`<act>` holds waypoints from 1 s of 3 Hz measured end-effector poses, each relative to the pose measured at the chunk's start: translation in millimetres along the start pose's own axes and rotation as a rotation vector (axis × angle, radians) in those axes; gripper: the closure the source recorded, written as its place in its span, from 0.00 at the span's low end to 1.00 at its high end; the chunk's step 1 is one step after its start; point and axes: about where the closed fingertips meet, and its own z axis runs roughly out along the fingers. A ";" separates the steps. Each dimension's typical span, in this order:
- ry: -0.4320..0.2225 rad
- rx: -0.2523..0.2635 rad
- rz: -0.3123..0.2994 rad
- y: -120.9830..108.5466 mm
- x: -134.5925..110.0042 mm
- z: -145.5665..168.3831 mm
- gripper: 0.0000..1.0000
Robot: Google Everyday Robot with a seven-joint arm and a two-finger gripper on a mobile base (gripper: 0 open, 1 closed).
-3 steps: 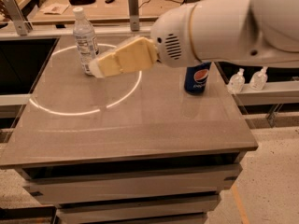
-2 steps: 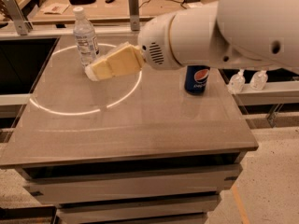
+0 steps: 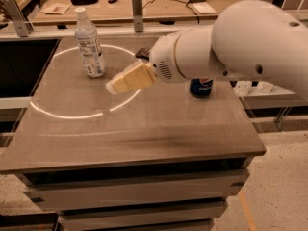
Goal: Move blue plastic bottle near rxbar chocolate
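Clear plastic, a white cap and a white label with bluish print mark the blue plastic bottle [image 3: 90, 44], which is seen standing upright on the grey-brown table [image 3: 144, 138], toward 10 o'clock of the tabletop. The bottle is not touched by anything. The gripper [image 3: 113, 86], pale yellow, is held above the tabletop near its middle and is pointed toward 8 o'clock. The bottle is found at about 10 o'clock from the tip, near it but apart. Nothing is seen held in the gripper, and whether it is apart or together cannot be told. It is carried by the bulky white arm [image 3: 250, 42], which reaches in from 3 o'clock.

Of the rxbar chocolate [image 3: 142, 53] only a dark edge is shown, lying flat at about 12 o'clock of the tabletop, just behind the arm's wrist; the rest is hidden. It is placed well apart from the bottle, at roughly 3 o'clock from it.

A blue Pepsi can [image 3: 201, 87] is seen upright at about 2 o'clock of the tabletop, its upper part covered by the arm. A bright ring of reflected light [image 3: 67, 115] is cast across the tabletop's 9 o'clock half. Two small white-capped bottles [image 3: 253, 86] are seen beyond the table's 3 o'clock edge.
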 end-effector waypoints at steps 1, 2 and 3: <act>0.032 0.016 -0.003 -17.5 22.6 -4.3 0.00; 0.054 -0.022 0.048 -20.5 33.6 -11.8 0.00; 0.009 -0.079 0.111 -19.9 28.9 -25.8 0.00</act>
